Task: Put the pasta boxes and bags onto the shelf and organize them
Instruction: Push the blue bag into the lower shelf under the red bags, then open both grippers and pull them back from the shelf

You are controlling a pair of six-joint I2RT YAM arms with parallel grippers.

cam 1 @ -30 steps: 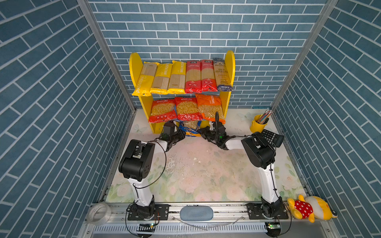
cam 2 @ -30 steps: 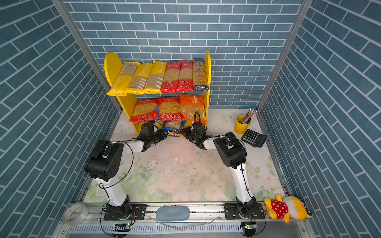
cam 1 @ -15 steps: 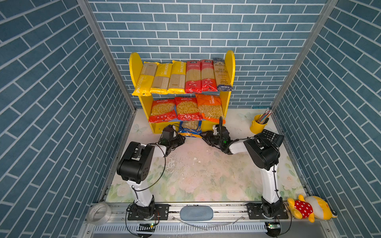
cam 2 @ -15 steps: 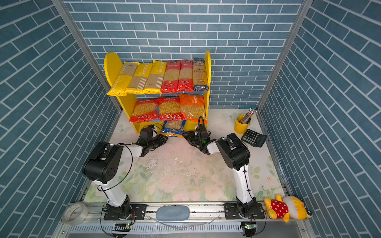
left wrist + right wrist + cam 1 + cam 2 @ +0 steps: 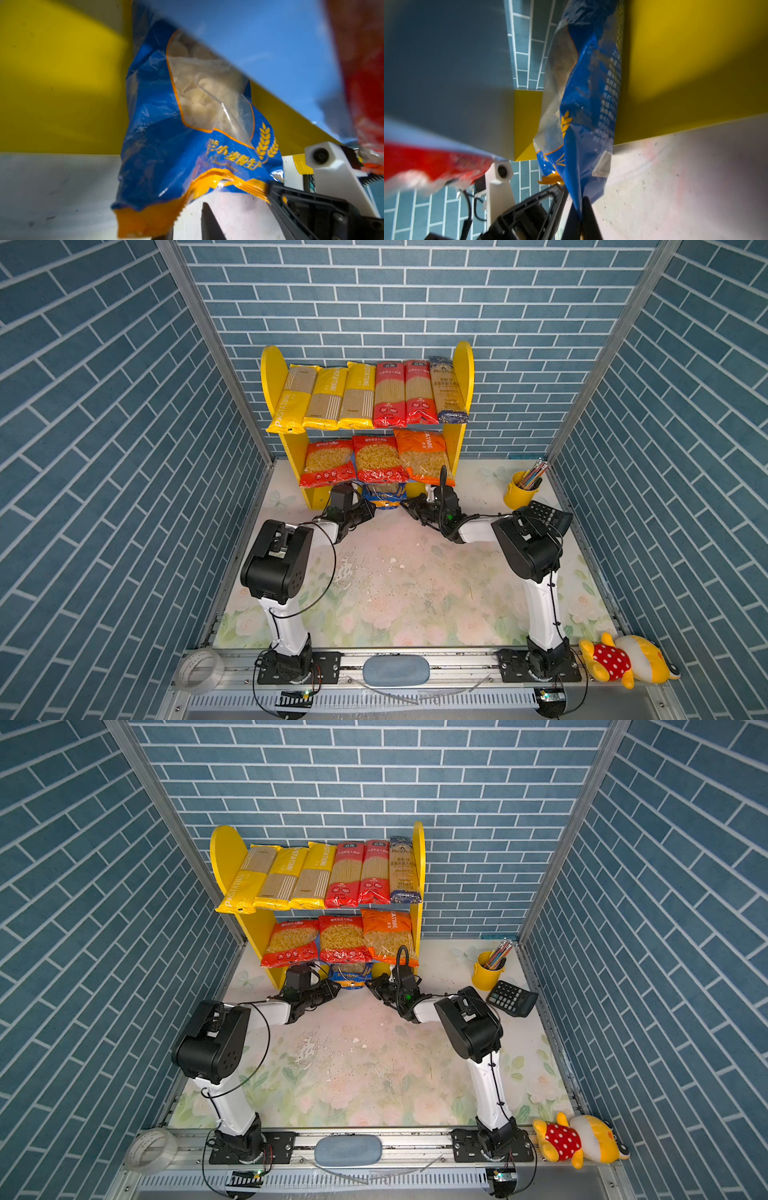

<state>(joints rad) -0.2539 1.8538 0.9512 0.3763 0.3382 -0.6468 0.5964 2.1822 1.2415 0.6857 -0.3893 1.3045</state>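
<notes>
The blue bag (image 5: 382, 498) stands in the bottom opening of the shelf (image 5: 463, 364), the last pack unseated. The right gripper (image 5: 579, 205), open a moment ago, now clamps its corner. The left gripper (image 5: 236, 195) sits alongside, jaws apart. Judged ready for seating.

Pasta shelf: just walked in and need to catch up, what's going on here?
Both arms are at the blue bag at the foot of the shelf, below nine packs already shelved. The right pincer is shut on the bag's edge; the left pincer sits at its other side, grip unclear.
</notes>
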